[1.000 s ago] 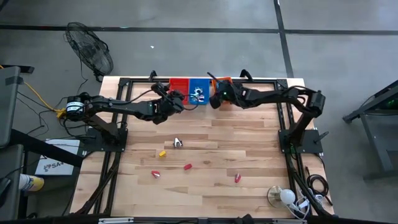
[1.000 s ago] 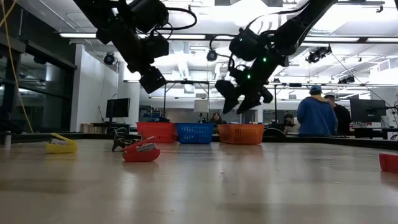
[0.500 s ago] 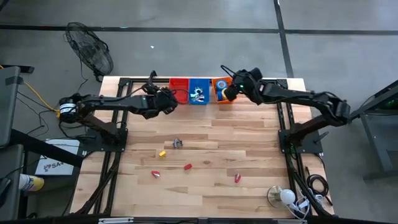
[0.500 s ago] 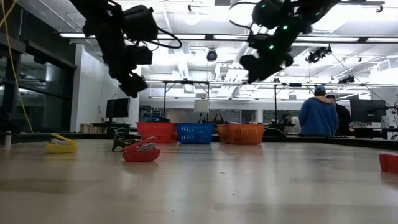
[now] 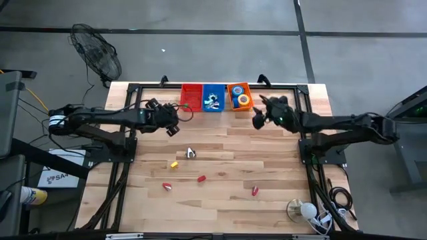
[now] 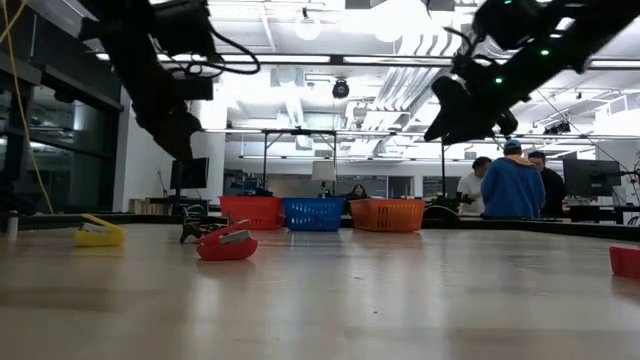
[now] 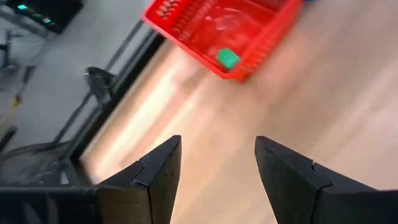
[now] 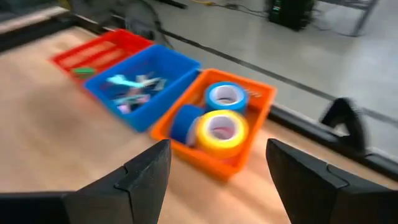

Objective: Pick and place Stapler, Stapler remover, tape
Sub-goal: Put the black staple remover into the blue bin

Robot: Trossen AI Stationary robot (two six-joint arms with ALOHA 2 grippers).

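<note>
Tape (image 8: 221, 132): yellow and blue rings

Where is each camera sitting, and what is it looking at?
High view: above, looking straight down on the wooden table; both arms show.
Low view: at tabletop height, facing the room; arms hang above.
Left wrist view: behind the open left pincer, facing the red plastic basket.
Right wrist view: behind the open right pincer, facing the orange plastic basket.
All views share the red basket.

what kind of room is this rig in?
Probably an open lab or workshop: people stand at benches behind the table, monitors sit along the walls, and exposed ducts with strip lights run overhead.
</note>
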